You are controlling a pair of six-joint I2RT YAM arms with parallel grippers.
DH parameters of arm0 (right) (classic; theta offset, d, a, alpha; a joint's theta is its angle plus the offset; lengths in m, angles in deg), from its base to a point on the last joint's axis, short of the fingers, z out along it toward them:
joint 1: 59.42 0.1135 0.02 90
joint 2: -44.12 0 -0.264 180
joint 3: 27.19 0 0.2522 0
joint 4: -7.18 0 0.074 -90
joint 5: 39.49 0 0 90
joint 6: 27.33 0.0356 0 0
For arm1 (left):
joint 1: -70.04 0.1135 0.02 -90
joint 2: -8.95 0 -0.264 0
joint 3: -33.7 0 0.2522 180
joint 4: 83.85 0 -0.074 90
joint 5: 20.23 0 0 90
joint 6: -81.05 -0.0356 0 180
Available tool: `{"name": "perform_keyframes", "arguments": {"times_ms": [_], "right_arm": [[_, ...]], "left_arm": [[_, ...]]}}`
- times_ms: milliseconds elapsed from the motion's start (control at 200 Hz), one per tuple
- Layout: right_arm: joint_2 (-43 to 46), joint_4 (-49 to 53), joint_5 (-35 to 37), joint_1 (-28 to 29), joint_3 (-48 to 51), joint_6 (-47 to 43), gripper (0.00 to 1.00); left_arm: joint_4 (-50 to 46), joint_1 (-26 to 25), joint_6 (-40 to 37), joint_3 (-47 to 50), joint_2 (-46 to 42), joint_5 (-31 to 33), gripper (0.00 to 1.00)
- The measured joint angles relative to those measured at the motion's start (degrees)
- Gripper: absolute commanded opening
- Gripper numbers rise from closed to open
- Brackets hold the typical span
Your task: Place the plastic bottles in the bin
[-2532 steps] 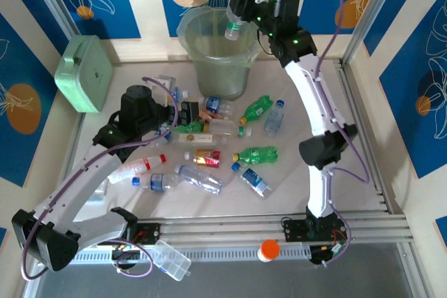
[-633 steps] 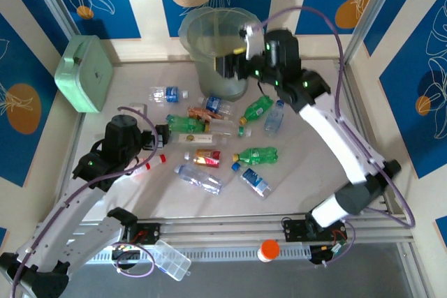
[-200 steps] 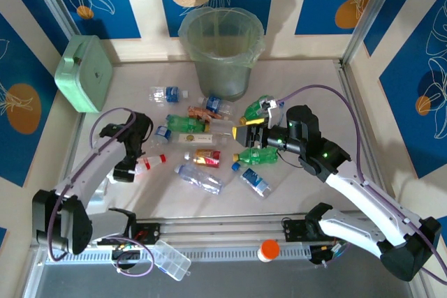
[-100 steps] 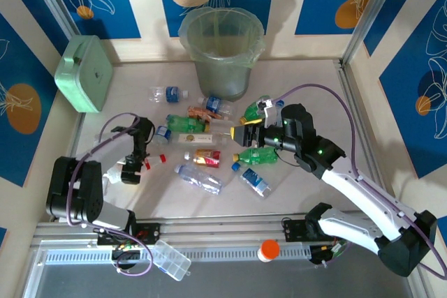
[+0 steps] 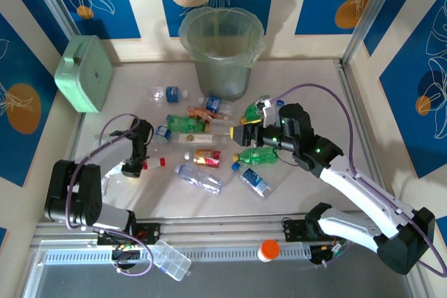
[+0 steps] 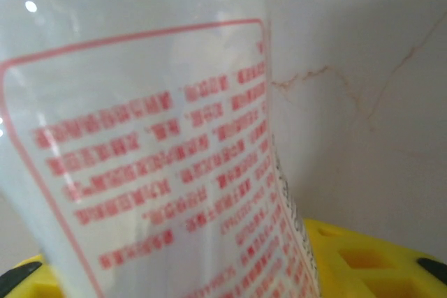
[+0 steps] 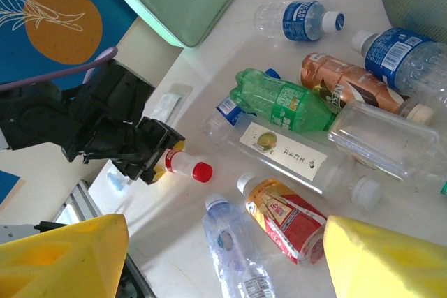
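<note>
Bin (image 5: 223, 68) upright at far edge of tabletop (image 5: 314, 88). Plastic bottles (image 5: 199, 178) strewn on near side of bin. Right tool (image 5: 241, 132) near-right of bin, above bottles, yellow fingers (image 7: 63, 256) spread, empty. Left tool (image 5: 133, 167) near-left of bin, clamped on red-capped bottle (image 7: 187, 167). Left wrist view adds red print on its clear wall.

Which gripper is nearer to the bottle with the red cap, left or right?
Left. The left gripper sits around the body of the red-capped bottle; the right gripper hovers above the pile of bottles, apart from it.
</note>
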Motion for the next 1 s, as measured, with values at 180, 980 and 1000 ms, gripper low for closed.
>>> {"name": "perform_keyframes", "arguments": {"times_ms": [180, 980, 1000], "right_arm": [[0.0, 0.0, 0.0, 1.1, 0.0, 0.0, 0.74], [-9.4, -1.2, -4.3, 2.3, -7.2, 3.4, 0.89], [-9.3, -1.7, -4.6, 2.3, -7.2, 3.3, 0.89]], "left_arm": [[-2.3, 0.0, -3.3, 0.6, -7.7, -0.2, 0.5], [34.7, -5.1, -58.3, -5.2, -32.9, -51.7, 0.51], [35.2, -5.6, -59.2, -5.2, -32.9, -52.7, 0.51]]}}
